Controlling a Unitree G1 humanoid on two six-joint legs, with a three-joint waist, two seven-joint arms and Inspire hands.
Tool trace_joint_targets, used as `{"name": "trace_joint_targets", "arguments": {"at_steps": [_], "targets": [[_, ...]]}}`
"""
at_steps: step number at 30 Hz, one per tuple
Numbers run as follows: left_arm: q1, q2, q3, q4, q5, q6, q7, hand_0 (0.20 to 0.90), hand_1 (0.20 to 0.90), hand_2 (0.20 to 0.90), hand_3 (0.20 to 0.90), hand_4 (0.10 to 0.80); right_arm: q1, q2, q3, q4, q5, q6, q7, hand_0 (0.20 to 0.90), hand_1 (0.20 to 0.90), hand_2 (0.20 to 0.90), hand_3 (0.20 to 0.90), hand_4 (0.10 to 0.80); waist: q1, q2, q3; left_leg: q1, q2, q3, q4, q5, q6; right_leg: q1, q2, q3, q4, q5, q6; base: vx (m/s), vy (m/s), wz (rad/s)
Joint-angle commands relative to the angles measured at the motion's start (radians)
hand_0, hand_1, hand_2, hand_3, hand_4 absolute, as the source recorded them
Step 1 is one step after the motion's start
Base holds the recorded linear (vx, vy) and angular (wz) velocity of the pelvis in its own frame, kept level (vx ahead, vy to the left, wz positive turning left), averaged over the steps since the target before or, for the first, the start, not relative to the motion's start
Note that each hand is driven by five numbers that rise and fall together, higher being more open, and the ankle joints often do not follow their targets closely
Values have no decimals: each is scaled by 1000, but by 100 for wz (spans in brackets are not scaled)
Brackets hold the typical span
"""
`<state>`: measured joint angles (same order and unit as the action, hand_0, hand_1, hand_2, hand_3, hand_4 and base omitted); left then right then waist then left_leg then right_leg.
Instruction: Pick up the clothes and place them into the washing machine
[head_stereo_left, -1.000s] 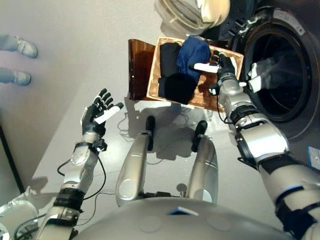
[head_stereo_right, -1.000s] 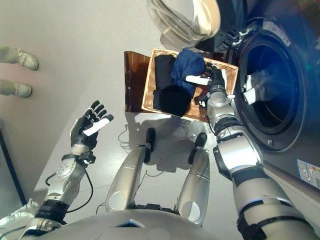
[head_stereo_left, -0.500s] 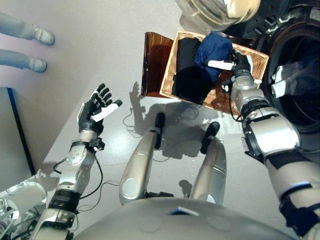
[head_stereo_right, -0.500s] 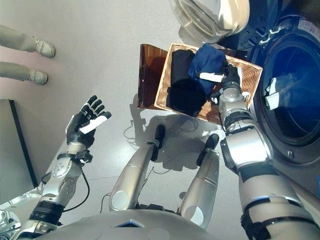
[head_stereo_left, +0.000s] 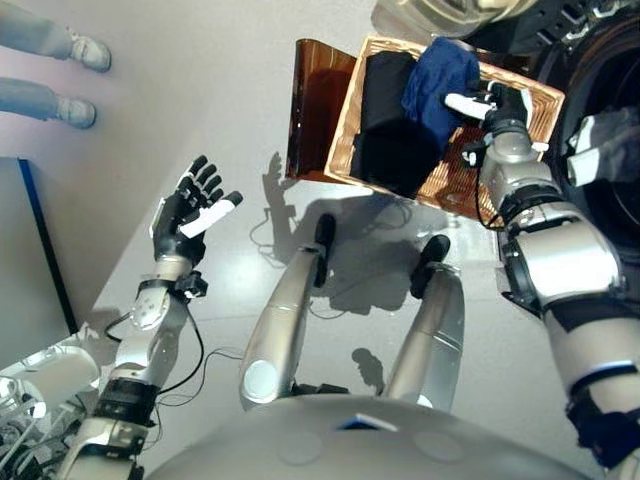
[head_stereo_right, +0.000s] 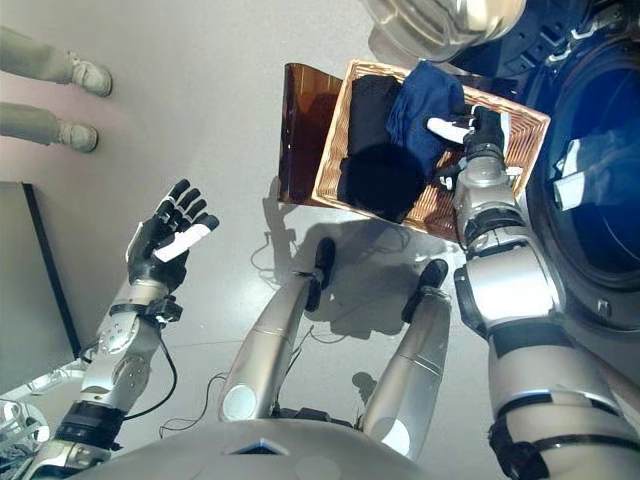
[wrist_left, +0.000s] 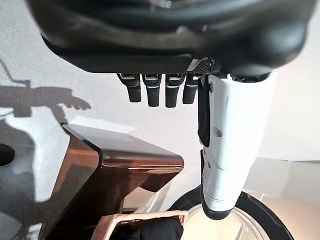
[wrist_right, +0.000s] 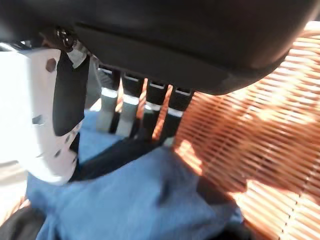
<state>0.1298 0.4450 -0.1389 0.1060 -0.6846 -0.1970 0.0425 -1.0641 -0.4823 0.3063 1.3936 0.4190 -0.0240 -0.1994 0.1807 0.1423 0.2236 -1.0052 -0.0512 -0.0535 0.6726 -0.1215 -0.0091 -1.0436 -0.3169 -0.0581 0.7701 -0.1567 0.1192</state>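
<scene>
A wicker basket (head_stereo_left: 441, 186) holds a blue garment (head_stereo_left: 438, 75) lying on folded black clothes (head_stereo_left: 385, 130). My right hand (head_stereo_left: 507, 108) hovers over the basket's right side at the blue garment's edge. It is open, its white-covered thumb pointing across the cloth. In the right wrist view its fingers (wrist_right: 150, 107) reach straight down to the blue garment (wrist_right: 150, 205) beside the wicker wall (wrist_right: 260, 125). My left hand (head_stereo_left: 188, 212) is raised above the floor far to the left, open and holding nothing. The washing machine's drum (head_stereo_right: 600, 190) gapes just right of the basket.
The basket rests on a glossy brown stand (head_stereo_left: 312, 105). The machine's round door (head_stereo_right: 440, 20) hangs open beyond the basket. Something white (head_stereo_left: 592, 150) lies inside the drum. A person's legs and shoes (head_stereo_left: 55, 50) are at the far left.
The whole picture has shifted, so the camera moved. My right hand stays at the blue garment's edge and my left hand stays raised and open.
</scene>
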Motion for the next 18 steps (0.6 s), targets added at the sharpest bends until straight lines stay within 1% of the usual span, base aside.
{"name": "trace_joint_targets", "arguments": {"at_steps": [1,9,15,18], "targets": [[17,64,67,-116,-19,-88,1,900,900,900,900,800,-94,-1,29,-29,9,-64,7,200,200,200,200,300,7,18,-26,-3,-16,9,-1,-49,10,38,22,41,-6,-22,-23,0,0,0],[18,76,73,-120,-21,-91,-1,900,900,900,900,800,-101,10,31,-10,-3,-64,10,200,200,200,200,300,5,14,-38,-4,-14,20,18,-65,16,28,22,55,8,-30,-24,7,7,-2],[17,78,71,-109,-21,-90,-4,900,900,900,900,800,-93,15,27,-8,-5,-63,10,200,200,200,200,300,0,12,-41,7,-8,29,-1,-59,18,32,23,56,-9,-20,-23,0,0,0],[11,71,73,-90,-26,-90,-7,900,900,900,900,800,-43,21,15,-35,6,-71,14,200,200,200,200,300,-11,2,-46,37,-3,31,-29,-52,17,58,29,52,-39,-9,-20,22,-8,-2]]}}
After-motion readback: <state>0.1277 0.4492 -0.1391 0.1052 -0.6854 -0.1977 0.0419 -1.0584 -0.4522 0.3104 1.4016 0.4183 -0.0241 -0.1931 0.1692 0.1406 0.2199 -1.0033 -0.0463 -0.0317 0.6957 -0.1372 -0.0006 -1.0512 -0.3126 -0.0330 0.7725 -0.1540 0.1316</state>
